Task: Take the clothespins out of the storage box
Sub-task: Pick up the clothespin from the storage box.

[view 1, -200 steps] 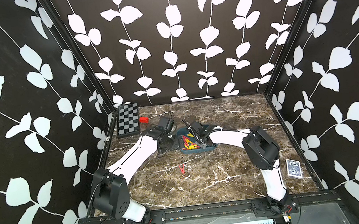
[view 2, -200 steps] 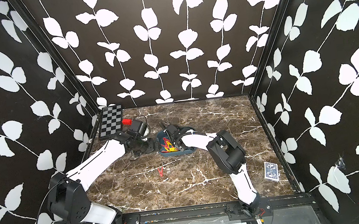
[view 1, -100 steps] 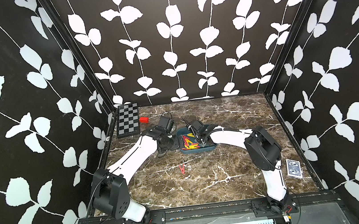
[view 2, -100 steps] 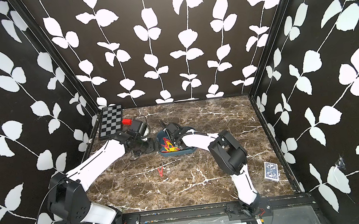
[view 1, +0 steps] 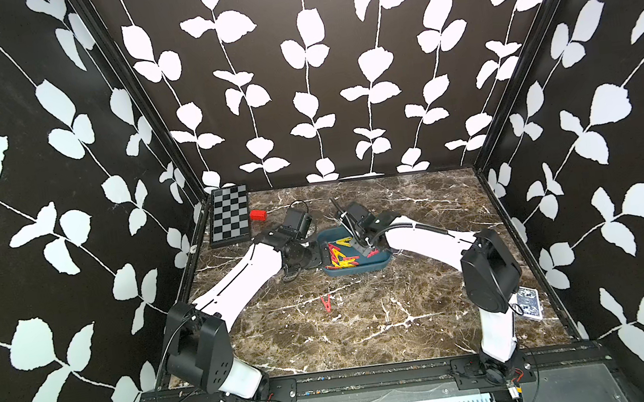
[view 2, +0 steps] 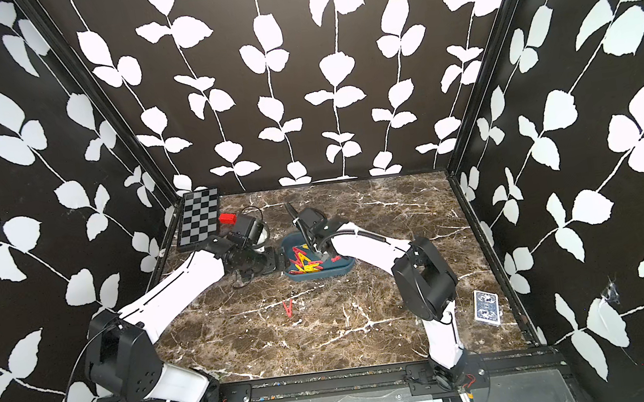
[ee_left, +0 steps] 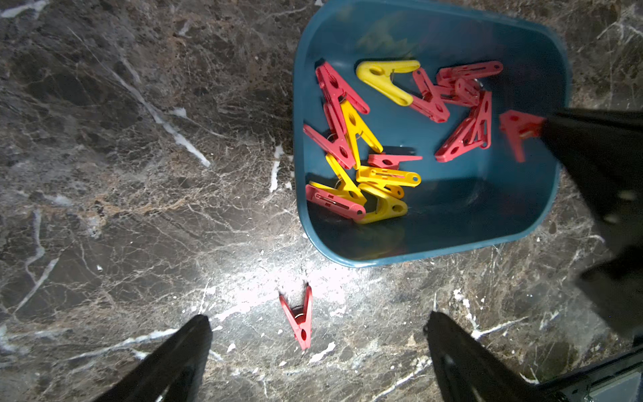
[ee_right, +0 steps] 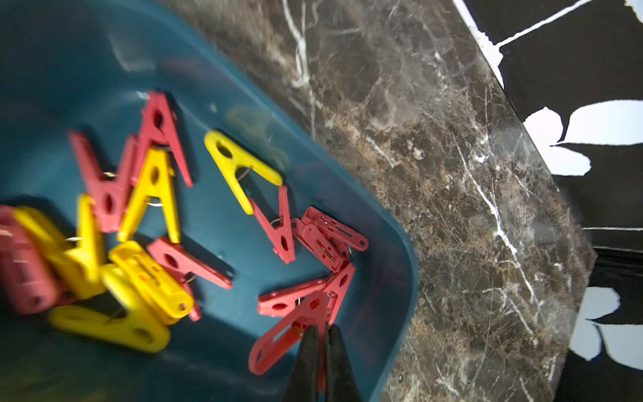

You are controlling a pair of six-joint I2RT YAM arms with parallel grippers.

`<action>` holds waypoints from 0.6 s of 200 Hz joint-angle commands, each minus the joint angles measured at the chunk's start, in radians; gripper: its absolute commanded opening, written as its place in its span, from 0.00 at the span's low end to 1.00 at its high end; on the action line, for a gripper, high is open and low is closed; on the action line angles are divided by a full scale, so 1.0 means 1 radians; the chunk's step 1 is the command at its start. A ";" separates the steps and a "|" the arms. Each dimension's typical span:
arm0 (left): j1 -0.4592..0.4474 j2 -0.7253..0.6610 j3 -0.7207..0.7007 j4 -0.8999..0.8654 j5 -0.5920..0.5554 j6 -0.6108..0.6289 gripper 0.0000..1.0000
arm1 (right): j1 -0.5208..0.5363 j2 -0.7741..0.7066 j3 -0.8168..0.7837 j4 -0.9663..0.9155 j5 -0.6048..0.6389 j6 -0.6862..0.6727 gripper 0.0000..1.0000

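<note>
Tabletop (ee_left: 139, 174): storage box (ee_left: 469, 215) holds clothespins (ee_left: 351, 139); right hand (ee_right: 322, 330) pinches red clothespin (ee_right: 278, 334) (left hand (ee_left: 318, 320) spread).

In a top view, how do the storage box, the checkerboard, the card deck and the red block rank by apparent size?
1. storage box, only slightly bigger-looking than the next
2. checkerboard, which lies farther from the camera
3. card deck
4. red block, clearly smallest

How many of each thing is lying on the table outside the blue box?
red clothespin: 1
checkerboard: 1
red block: 1
card pack: 1
Total: 4
</note>
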 commanded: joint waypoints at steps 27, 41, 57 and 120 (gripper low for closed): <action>0.019 -0.047 0.059 0.026 0.024 0.030 0.98 | -0.046 -0.071 0.138 -0.342 -0.218 0.167 0.00; 0.026 -0.049 0.060 0.035 0.034 0.038 0.98 | -0.048 -0.083 0.142 -0.407 -0.276 0.203 0.00; 0.034 -0.052 0.060 0.040 0.043 0.051 0.98 | -0.048 -0.094 0.130 -0.464 -0.369 0.253 0.00; 0.067 -0.093 0.013 0.064 0.064 0.083 0.98 | -0.047 -0.133 -0.088 -0.491 -0.526 0.432 0.00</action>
